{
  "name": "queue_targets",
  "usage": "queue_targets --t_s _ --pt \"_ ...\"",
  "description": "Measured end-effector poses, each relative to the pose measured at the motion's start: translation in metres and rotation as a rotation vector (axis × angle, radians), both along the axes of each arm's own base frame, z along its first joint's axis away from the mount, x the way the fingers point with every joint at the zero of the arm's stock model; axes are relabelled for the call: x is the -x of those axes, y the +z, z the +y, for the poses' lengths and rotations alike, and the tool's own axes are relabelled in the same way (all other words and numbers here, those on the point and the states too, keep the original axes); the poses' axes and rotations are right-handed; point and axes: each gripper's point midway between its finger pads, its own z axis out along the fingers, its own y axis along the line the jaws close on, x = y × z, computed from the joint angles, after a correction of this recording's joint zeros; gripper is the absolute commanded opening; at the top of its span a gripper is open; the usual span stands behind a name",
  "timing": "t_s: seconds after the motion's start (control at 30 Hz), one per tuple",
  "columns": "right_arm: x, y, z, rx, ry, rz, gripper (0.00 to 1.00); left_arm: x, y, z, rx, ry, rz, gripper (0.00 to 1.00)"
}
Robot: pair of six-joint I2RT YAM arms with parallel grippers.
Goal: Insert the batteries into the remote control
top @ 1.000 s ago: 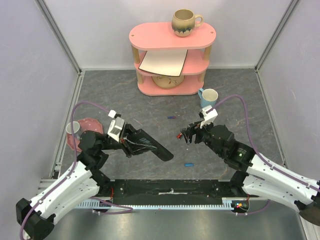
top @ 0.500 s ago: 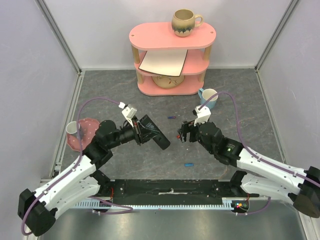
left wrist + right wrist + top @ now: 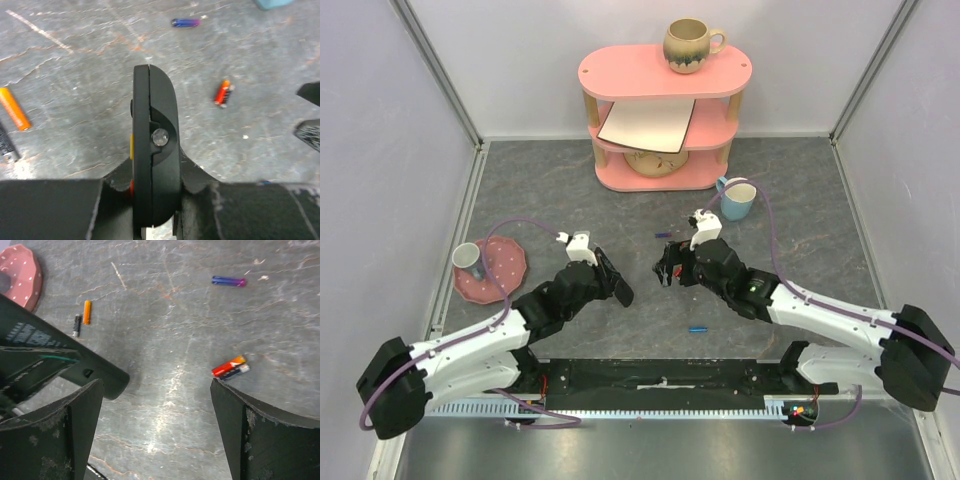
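Note:
My left gripper (image 3: 603,280) is shut on the black remote control (image 3: 614,277). In the left wrist view the gripper (image 3: 155,176) clamps the remote (image 3: 154,150) edge-on above the floor, its coloured buttons facing left. My right gripper (image 3: 667,268) is open and empty, just right of the remote's tip. In the right wrist view it (image 3: 157,385) hovers over bare floor, with the remote (image 3: 60,365) at its left. A dark purple battery (image 3: 663,235) lies beyond both grippers, and shows in both wrist views (image 3: 185,22) (image 3: 227,281). A red-orange cell beside a dark cell (image 3: 230,367) lies by my right finger.
An orange cell (image 3: 86,311) and a black one (image 3: 76,325) lie farther left. A bright blue cylinder (image 3: 698,328) lies near the front. A pink plate (image 3: 498,275) with a cup (image 3: 470,258) sits left. A pink shelf (image 3: 663,110) and blue mug (image 3: 737,198) stand behind.
My left arm has lowered the remote, turning it on edge toward the centre. My right gripper has moved left and away from the base, toward the remote's tip.

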Motion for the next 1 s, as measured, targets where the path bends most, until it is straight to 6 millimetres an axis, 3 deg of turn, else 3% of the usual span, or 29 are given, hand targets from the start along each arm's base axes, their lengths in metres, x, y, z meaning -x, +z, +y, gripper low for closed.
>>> queue_targets --t_s 0.1,0.33,0.67,1.0 --pt "0.004 -0.007 0.012 -0.038 0.028 0.043 0.88 0.000 -0.019 0.007 -0.077 0.039 0.029 0.02" --pt "0.008 -0.010 0.042 -0.151 0.085 0.108 0.81 -0.008 -0.017 0.011 -0.110 0.098 -0.004 0.02" --pt "0.016 -0.051 0.067 -0.180 0.120 0.253 0.76 -0.012 -0.014 0.018 -0.162 0.167 -0.067 0.02" --pt "0.013 -0.059 0.098 -0.260 0.161 0.318 0.74 -0.014 -0.012 0.015 -0.184 0.186 -0.187 0.02"
